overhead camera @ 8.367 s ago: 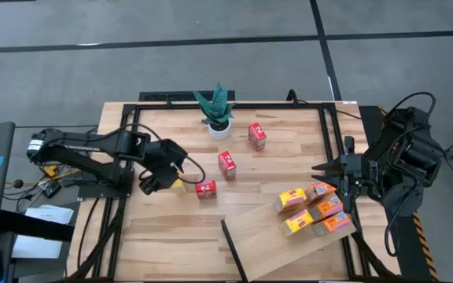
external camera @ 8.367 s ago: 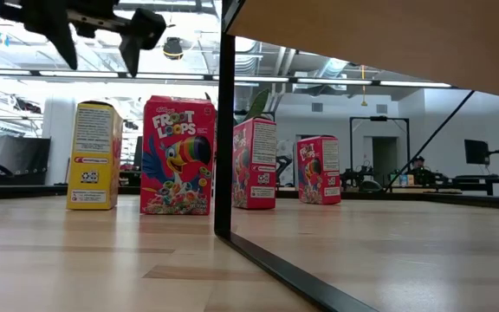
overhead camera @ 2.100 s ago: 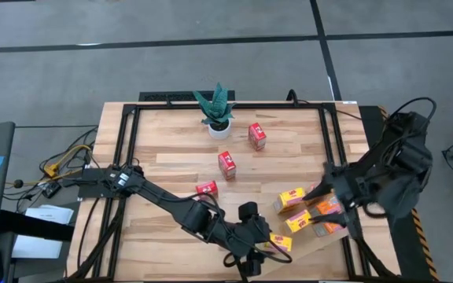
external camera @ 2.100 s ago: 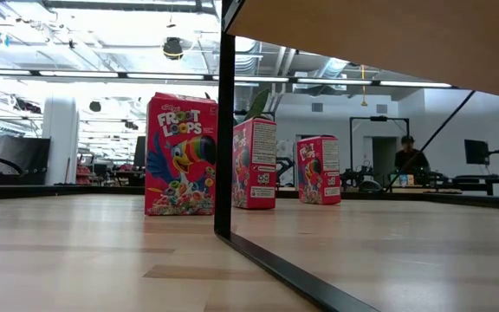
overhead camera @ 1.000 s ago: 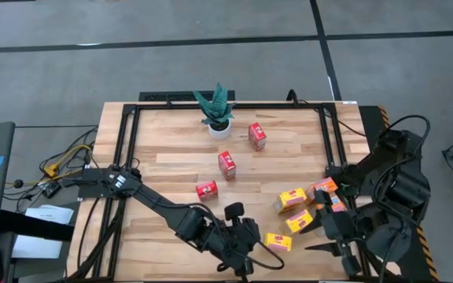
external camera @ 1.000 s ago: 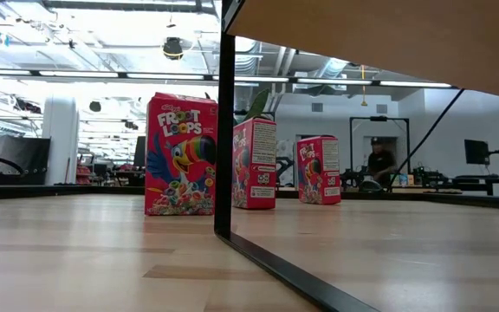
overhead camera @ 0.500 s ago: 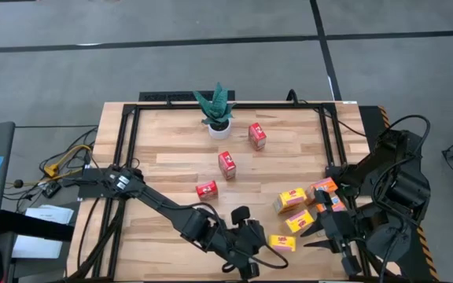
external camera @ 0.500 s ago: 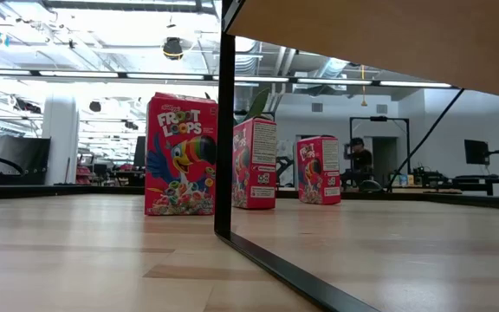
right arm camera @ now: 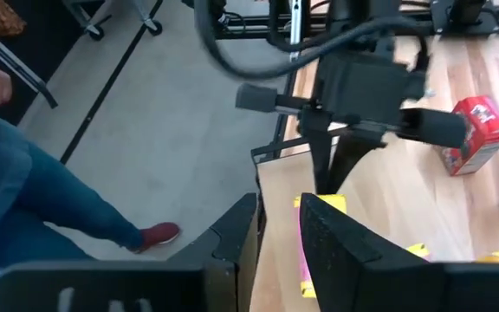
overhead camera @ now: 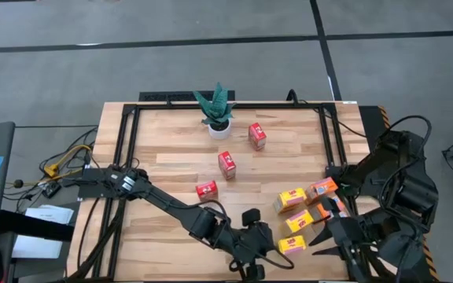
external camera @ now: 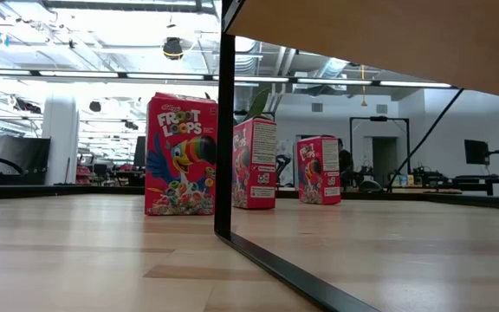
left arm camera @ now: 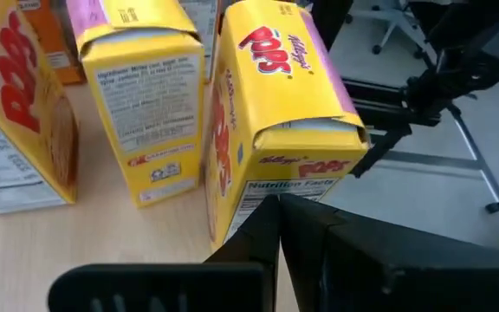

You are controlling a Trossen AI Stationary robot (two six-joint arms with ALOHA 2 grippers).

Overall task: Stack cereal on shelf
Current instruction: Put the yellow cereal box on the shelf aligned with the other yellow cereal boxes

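Shelf (overhead camera: 267, 206) first: it sits at the near right of the table, and I count about five cereal boxes on it. They're yellow and orange, clustered loosely rather than in a neat stack. Three red boxes (overhead camera: 227, 164) stand well apart out on the planks, toward the plant (overhead camera: 217, 110), so I'd call this a bit past halfway, with tidying left to do.

My left claw (overhead camera: 272, 248) is over the shelf with its fingers pinched together. It grips nothing and presses the upper part of the nearest yellow box (left arm camera: 275, 104), which stands just beside its neighbours.

My right claw (overhead camera: 326, 238) hovers near the shelf's right end, beside the cluster. It's partly spread, with nothing between its fingers.
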